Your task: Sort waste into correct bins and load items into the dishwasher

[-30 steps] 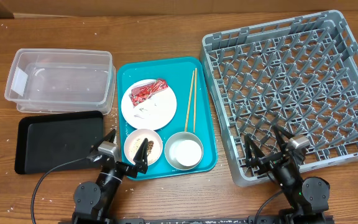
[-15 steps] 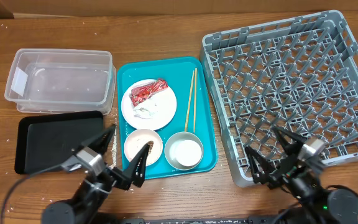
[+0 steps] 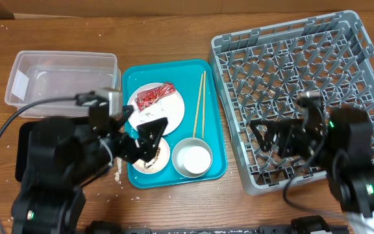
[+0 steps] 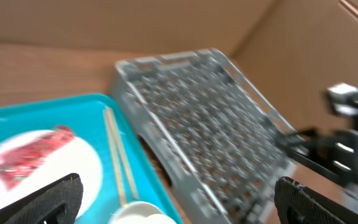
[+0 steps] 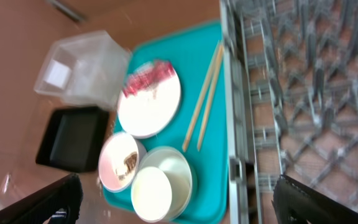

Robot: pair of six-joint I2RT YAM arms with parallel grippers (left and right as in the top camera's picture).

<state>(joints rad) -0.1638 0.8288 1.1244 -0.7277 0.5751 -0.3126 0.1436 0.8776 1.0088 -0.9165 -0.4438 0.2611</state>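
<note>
Teal tray sat between the clear bin and the grey rack. Both arms were lifted above the table, wrists turned inward. The left gripper hung over the small dish, the right gripper over the rack's near side. Each was spread wide and held nothing.
</note>
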